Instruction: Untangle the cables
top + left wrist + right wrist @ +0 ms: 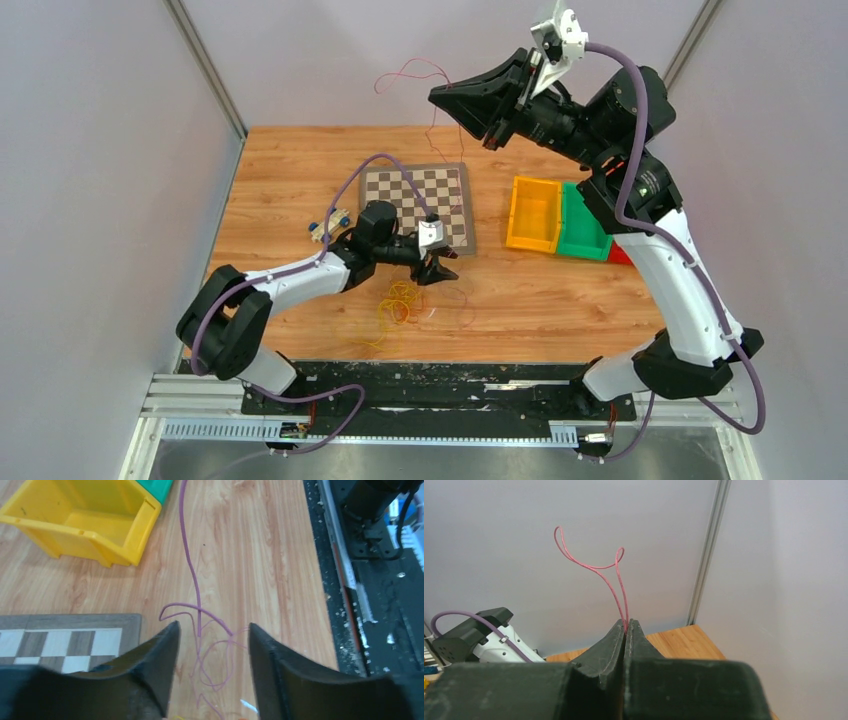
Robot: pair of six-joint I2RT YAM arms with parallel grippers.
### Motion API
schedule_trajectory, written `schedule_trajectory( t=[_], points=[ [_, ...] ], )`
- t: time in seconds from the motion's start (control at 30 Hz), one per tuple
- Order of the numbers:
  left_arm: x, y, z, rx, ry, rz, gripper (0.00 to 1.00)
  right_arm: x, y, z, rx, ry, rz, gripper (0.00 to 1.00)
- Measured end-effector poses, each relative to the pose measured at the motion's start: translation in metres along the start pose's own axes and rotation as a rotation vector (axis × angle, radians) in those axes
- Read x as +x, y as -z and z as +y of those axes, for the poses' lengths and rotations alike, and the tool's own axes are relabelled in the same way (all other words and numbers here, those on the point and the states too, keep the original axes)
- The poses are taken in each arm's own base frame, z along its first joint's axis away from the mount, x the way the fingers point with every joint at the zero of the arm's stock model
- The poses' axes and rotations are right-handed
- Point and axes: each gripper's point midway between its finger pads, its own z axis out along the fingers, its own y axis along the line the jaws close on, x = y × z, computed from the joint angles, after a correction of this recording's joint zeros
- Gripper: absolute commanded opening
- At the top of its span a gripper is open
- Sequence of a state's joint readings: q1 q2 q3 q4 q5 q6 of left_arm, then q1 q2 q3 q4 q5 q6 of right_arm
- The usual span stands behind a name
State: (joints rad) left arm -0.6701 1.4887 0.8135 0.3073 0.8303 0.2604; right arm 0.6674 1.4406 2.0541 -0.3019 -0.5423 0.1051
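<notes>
The right gripper, raised high, pinches a red cable that loops above its tips. The left gripper hangs spread, low over the wooden table beside the yellow-orange tangle. The red strand's lower run is too thin to trace.

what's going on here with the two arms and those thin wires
Two robot arms are working on a tangle of thin cables. The right tool is raised high over the far side of the table, shut on a red cable whose loops stick up past its tips. The left tool is low and open beside the chessboard, with red strands between its fingers and the yellow-orange tangle lying close by.
</notes>
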Motion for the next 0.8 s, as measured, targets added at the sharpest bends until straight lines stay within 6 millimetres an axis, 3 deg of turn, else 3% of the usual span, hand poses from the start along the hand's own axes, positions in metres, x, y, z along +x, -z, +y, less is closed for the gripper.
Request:
schedule_trajectory(
  t=[0.1,0.17,0.3,0.33,0.4,0.43,0.5,0.63,0.8],
  points=[
    [0.007,0.001,0.002,-0.004,0.007,0.009,0.08,-0.005,0.004,-0.008,0.035,0.019,-0.009,0.00],
    [0.011,0.004,0.003,-0.008,0.008,0.011,0.00,-0.011,0.010,-0.015,0.069,0.037,-0.020,0.00],
    [0.034,0.016,-0.006,-0.014,0.050,0.061,0.00,-0.025,0.023,-0.028,0.140,0.073,-0.044,0.00],
    [0.039,0.021,-0.008,-0.019,0.064,0.077,0.04,-0.028,0.026,-0.032,0.156,0.081,-0.049,0.00],
    [0.046,0.031,-0.011,-0.029,0.087,0.095,0.50,-0.033,0.033,-0.038,0.184,0.093,-0.056,0.00],
    [0.047,0.036,-0.011,-0.040,0.091,0.094,0.82,-0.035,0.035,-0.040,0.192,0.097,-0.059,0.00],
    [0.046,0.045,-0.005,-0.071,0.107,0.085,0.98,-0.037,0.038,-0.042,0.202,0.102,-0.061,0.00],
    [0.034,0.045,0.008,-0.123,0.130,0.044,1.00,-0.033,0.038,-0.043,0.201,0.092,-0.054,0.00],
    [0.011,0.016,0.026,-0.125,0.134,-0.001,1.00,-0.022,0.039,-0.047,0.212,0.097,-0.029,0.00]
  ],
)
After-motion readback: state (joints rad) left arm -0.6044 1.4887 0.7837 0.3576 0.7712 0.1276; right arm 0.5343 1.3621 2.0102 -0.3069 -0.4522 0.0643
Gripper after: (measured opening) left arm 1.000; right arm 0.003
